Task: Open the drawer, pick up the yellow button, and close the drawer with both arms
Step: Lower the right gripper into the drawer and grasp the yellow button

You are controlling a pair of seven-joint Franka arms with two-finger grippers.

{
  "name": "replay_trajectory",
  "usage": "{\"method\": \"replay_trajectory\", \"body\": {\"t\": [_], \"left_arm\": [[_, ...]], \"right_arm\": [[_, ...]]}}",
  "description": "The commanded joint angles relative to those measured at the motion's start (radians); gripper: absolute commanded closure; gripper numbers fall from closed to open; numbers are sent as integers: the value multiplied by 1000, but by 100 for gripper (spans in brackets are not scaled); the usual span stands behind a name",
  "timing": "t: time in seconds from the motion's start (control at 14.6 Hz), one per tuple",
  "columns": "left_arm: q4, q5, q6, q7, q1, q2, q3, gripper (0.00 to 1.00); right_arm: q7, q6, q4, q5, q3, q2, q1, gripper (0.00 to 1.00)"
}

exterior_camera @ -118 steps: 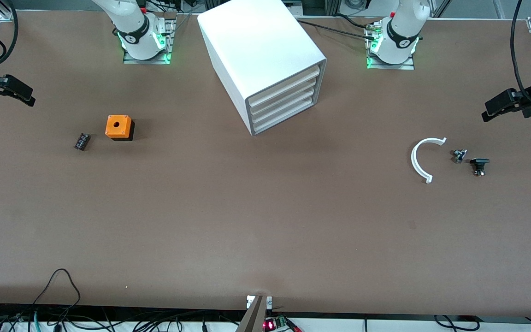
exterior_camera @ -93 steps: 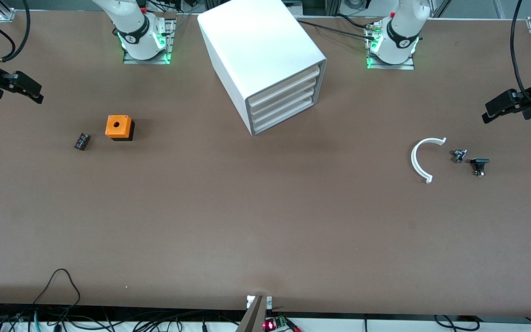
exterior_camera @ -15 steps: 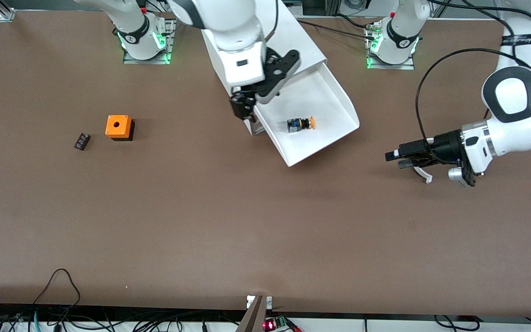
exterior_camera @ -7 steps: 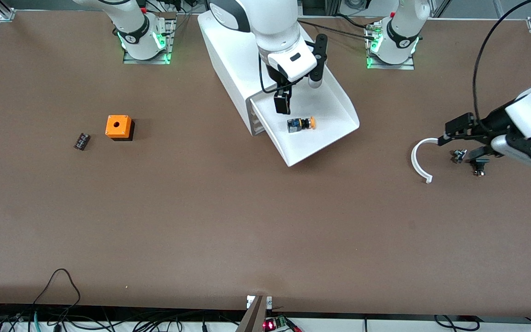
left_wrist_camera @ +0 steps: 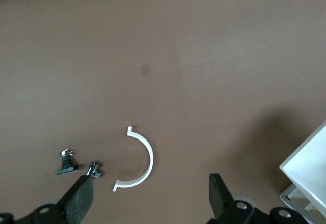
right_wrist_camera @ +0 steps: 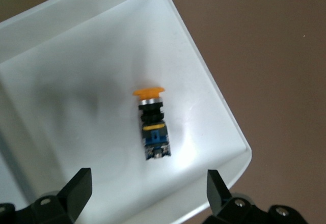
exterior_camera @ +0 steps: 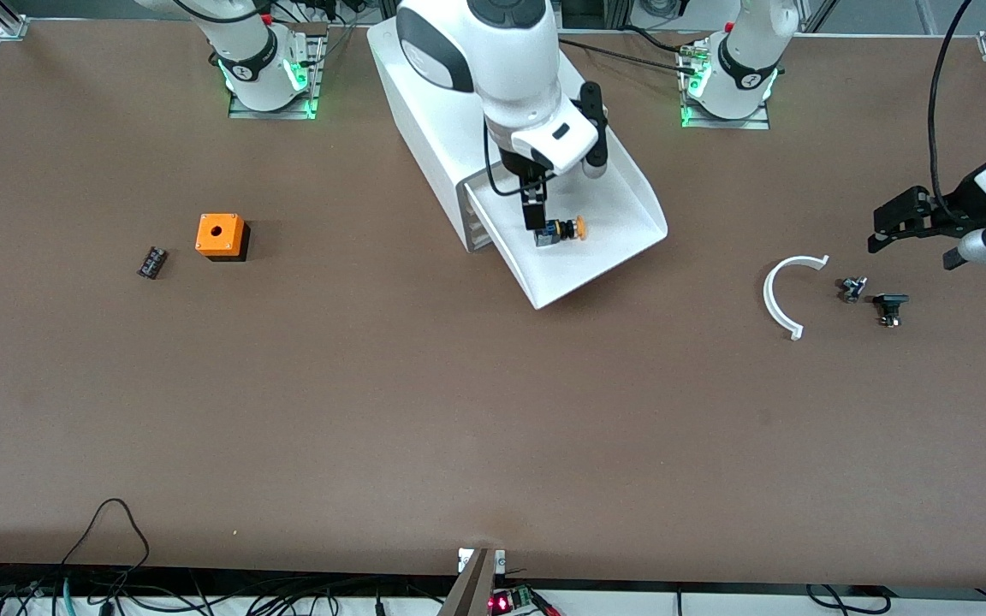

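I'm on the take step: drawer (exterior_camera: pixel 604 201) pulled out, button (exterior_camera: pixel 560 231) lying inside it. Right gripper (exterior_camera: pixel 534 216) hangs wide above the button; next I descend and close. Left gripper (exterior_camera: pixel 902 222) waits wide.

No readable text, labels or numbers are showing anywhere. Small round marks on the arm bases (exterior_camera: pixel 244 70) are staying illegible.

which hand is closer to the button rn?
Right. The right hand is open directly over the button, which lies in the pulled-out drawer. The left hand is open over bare table at the left arm's end, near the white arc piece.
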Motion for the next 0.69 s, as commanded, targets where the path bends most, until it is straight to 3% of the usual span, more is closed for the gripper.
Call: {"method": "replay_trajectory", "body": {"t": [0.0,0.62], "left_arm": [[12,67,-38,-116,-10,-19,-5,0],[-23,69,-41,-167,-8,-29,8,0]], "right_arm": [[-17,4,74,-4,-4,80,20,0],[-23,-22,72,-4,3,135,32,0]]}}
